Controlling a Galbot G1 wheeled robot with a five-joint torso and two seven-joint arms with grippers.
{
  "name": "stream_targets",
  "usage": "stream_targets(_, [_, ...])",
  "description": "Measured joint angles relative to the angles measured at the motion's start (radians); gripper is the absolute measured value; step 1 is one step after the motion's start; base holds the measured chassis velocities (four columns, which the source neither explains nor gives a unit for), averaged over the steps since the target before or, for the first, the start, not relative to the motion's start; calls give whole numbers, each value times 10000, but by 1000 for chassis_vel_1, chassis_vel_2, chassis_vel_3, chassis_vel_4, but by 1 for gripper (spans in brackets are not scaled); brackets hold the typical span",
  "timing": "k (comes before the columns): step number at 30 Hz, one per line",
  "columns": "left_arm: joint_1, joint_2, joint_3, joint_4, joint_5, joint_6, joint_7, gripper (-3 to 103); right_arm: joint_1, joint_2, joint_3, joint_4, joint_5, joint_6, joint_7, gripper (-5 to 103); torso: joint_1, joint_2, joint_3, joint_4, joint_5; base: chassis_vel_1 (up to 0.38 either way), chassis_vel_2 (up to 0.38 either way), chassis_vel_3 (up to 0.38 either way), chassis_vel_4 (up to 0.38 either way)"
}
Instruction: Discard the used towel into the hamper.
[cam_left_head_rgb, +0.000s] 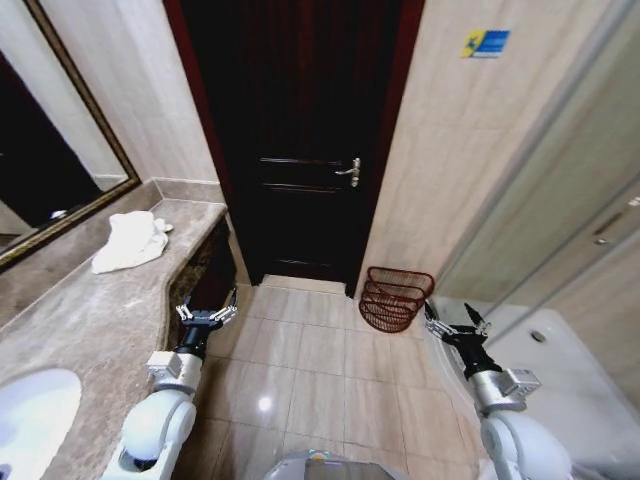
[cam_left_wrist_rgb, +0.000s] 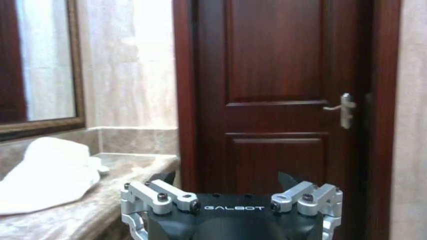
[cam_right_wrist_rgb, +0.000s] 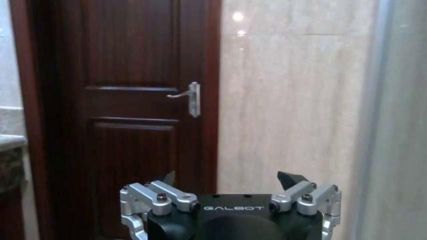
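A crumpled white towel (cam_left_head_rgb: 131, 241) lies on the marble counter (cam_left_head_rgb: 90, 320) at my left, below the mirror; the left wrist view shows the towel (cam_left_wrist_rgb: 47, 175) on the countertop too. The hamper (cam_left_head_rgb: 395, 298), a dark reddish-brown ribbed basket, stands on the floor by the wall right of the door. My left gripper (cam_left_head_rgb: 207, 308) hangs open beside the counter's edge, well short of the towel. Low at the right, my right gripper (cam_left_head_rgb: 456, 321) is open and empty, just right of the hamper. Each wrist view shows its own gripper, left (cam_left_wrist_rgb: 227, 177) and right (cam_right_wrist_rgb: 230, 176), holding nothing.
A dark wooden door (cam_left_head_rgb: 300, 140) with a lever handle (cam_left_head_rgb: 349, 171) is shut straight ahead. A framed mirror (cam_left_head_rgb: 50, 150) hangs over the counter, with a white sink (cam_left_head_rgb: 30, 415) near me. A glass shower panel (cam_left_head_rgb: 560, 200) and a white fixture (cam_left_head_rgb: 570, 380) are at right. Tiled floor (cam_left_head_rgb: 310, 360) lies between.
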Motion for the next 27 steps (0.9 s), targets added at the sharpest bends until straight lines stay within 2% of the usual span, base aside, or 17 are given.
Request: stream_targets(27, [325,-355,-49,-321,375,-139,16,100,-26,-262,88,-104,260,110,-66,100,0,0,0,2,-2,23,201,206,25])
